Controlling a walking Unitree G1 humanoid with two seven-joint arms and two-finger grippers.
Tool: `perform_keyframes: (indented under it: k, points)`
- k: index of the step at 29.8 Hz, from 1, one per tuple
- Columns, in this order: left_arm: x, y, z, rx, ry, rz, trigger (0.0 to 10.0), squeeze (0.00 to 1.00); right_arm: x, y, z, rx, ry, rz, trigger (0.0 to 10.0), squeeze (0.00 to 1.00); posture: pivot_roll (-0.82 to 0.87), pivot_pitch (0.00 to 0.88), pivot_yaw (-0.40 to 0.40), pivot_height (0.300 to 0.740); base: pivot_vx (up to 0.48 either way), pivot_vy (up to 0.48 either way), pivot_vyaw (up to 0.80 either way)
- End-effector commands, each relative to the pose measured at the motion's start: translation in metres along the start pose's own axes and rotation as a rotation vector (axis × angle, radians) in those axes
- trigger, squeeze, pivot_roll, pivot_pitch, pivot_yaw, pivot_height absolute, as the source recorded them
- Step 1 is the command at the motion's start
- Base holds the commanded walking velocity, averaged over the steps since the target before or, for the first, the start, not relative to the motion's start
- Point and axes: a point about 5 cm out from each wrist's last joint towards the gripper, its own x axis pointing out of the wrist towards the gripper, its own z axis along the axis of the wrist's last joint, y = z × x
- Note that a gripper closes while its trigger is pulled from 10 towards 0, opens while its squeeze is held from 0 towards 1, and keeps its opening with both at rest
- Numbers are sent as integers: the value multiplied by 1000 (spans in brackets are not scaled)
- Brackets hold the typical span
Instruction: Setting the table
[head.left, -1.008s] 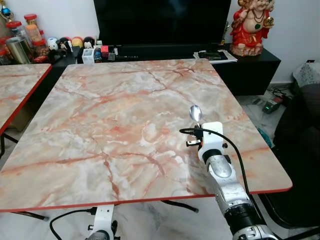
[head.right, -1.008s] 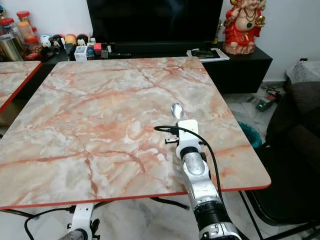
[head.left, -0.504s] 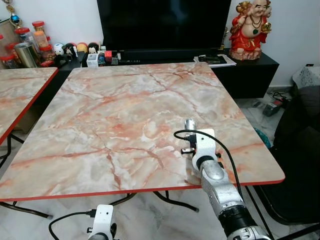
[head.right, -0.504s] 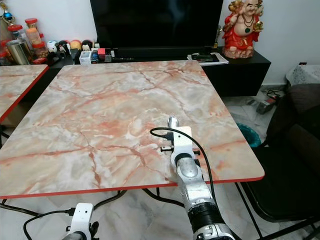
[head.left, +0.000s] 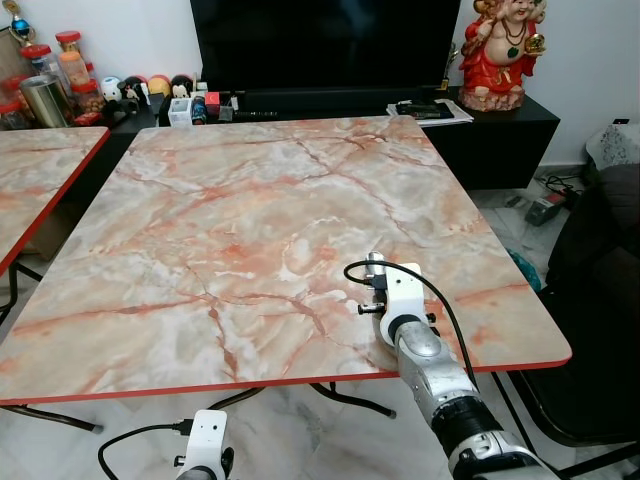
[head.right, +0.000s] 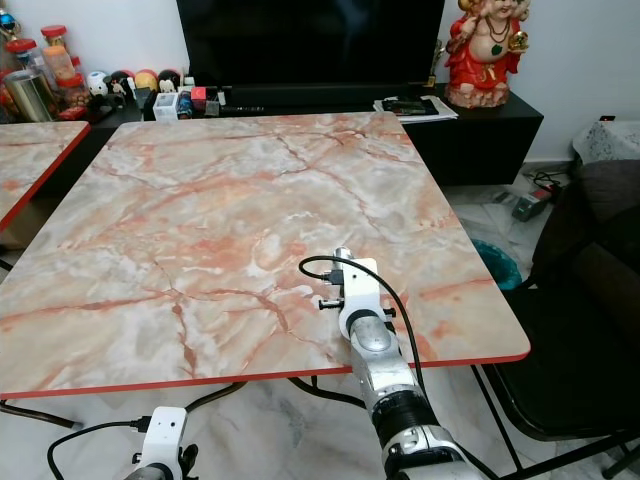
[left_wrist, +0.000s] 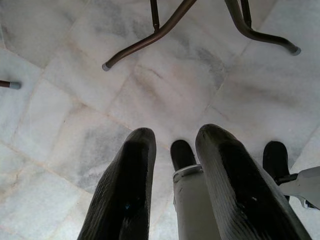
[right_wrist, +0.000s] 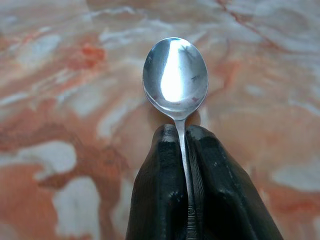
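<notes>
Right gripper (right_wrist: 182, 131): clenched on the handle of a silver teaspoon (right_wrist: 175, 76), both black fingers pressed against the stem just behind the bowl. The spoon's bowl projects forward past the fingertips, face up, above the marble-patterned surface; whether it touches the surface cannot be told. In the head views the right arm reaches over the near right part of the worktop (head.left: 250, 210), the white wrist housing standing inside the red near edge, with the spoon's tip (head.left: 373, 259) just showing beyond it.

Worktop: square, pink-and-grey marble pattern, red rim. A second worktop (head.left: 40, 170) of the same finish stands to the left, apart from the first.

Left gripper (left_wrist: 175, 165): hangs below the worktop's edge, aimed at the pale marble floor (left_wrist: 165, 85); fingers released, with a gap between them, nothing held. Table legs (left_wrist: 150, 37) cross the floor beyond it.

Background: black television (head.left: 320, 45) on a low dark cabinet, a red and gold figurine (head.left: 500, 55) at its right end, jars and small ornaments (head.left: 60, 75) at the left.
</notes>
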Motion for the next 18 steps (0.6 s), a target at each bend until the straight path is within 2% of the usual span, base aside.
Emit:
perform_keyframes:
  k: [1, 8, 18]
  points:
    - [-1, 3, -3, 6, 16, 8, 10000, 0, 4, 1, 6, 9, -10, -6, 10000, 0, -47, 0, 3, 740, 0, 0, 0]
    - [0, 3, -2, 9, 17, 8, 10000, 0, 7, -1, 10, 28, -11, -30, 10000, 0, -46, 0, 6, 740, 0, 0, 0]
    - [0, 4, -1, 12, 20, 8, 10000, 0, 7, -8, -1, 17, 20, -57, 10000, 0, -39, 0, 8, 740, 0, 0, 0]
